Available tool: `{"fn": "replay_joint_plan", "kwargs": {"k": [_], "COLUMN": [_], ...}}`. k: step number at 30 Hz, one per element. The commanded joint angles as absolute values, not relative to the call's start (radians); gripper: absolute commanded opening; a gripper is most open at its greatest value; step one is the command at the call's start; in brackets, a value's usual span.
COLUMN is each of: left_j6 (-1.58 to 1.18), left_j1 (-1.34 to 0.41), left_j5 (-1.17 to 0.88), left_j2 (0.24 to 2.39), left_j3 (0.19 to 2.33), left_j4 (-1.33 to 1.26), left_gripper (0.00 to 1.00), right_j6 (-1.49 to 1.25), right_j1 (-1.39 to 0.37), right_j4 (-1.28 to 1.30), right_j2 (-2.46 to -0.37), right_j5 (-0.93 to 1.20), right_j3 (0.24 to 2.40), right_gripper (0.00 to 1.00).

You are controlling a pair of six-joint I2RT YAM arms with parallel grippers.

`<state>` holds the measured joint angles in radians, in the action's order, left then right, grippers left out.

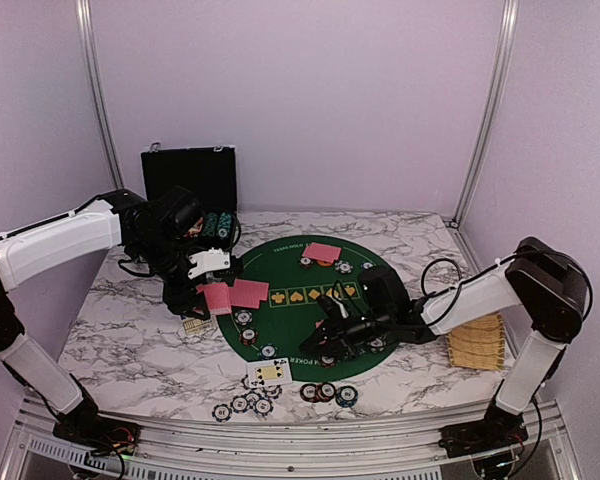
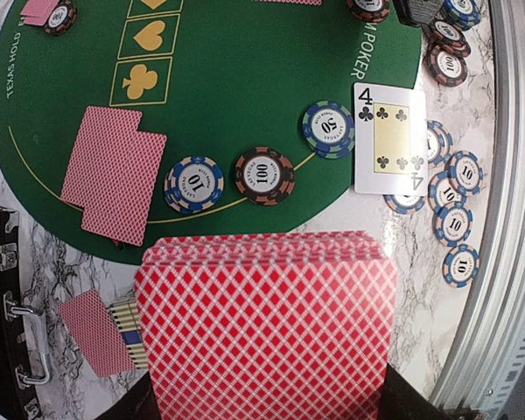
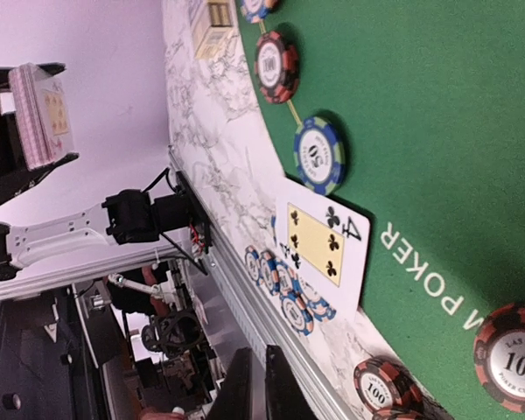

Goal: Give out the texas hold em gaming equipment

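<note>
- Blue-and-white 10 chips (image 1: 242, 404): loose on the marble table (image 1: 120, 340) by its near edge. A cluster of darker chips (image 1: 327, 392) lies just to their right.
- Four of clubs (image 2: 389, 138): face up, overlapping the near rim of the green poker mat (image 1: 285, 268).
- Right gripper (image 3: 258, 385): low over the mat's near right part, jaws pressed together on nothing.
- Woven yellow tray (image 1: 477, 343): on the marble, right of the mat.
- 50 chip (image 2: 327, 129), 100 chip (image 2: 263, 175) and short stack of 10 chips (image 2: 194, 184): spaced along the mat's yellow arc.
- Left gripper (image 1: 218, 290): jaws pinching a deck of red-backed cards (image 2: 267, 332), held above the mat's left rim.
- Two face-down cards (image 2: 114, 171): overlapping, on the mat's left part.
- Far face-down cards (image 1: 322, 251): at the mat's far rim.
- Black case (image 1: 190, 178): standing open at the far left.
</note>
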<state>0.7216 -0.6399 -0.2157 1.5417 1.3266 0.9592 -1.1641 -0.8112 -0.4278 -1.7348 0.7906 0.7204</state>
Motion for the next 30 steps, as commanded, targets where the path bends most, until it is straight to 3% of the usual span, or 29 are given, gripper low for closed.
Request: {"fn": "replay_joint_plan", "kwargs": {"k": [1,5,8,23,30], "left_j6": [0.726,0.724,0.724,0.727,0.729], "left_j1": [-0.638,-0.638,-0.638,-0.638,-0.638], "left_j5": [-0.222,-0.228,-0.225,-0.222,-0.216], "left_j2": [1.515,1.520,1.516,1.510,1.506], "left_j3": [1.343,1.345,1.344,1.348,1.341], "left_j4": [0.991,0.991,0.991,0.992,0.992], "left_gripper": [0.00,0.00,0.00,0.00,0.00], "right_j6": [-1.043,-1.034,-1.030,-1.045,-1.132], "right_j1": [-0.830,-0.844,-0.860,-0.914,-0.926], "right_j4": [-0.234,-0.223,-0.223,-0.200,-0.321], "right_j2": [-1.753,-1.812,-1.864,-1.955,-1.992], "right_j5": [0.766,0.762,0.773,0.797,0.816], "right_j3": [0.808,0.833,0.858,0.896,0.879], "right_gripper": [0.20,0.37,0.41,0.42,0.39]}}
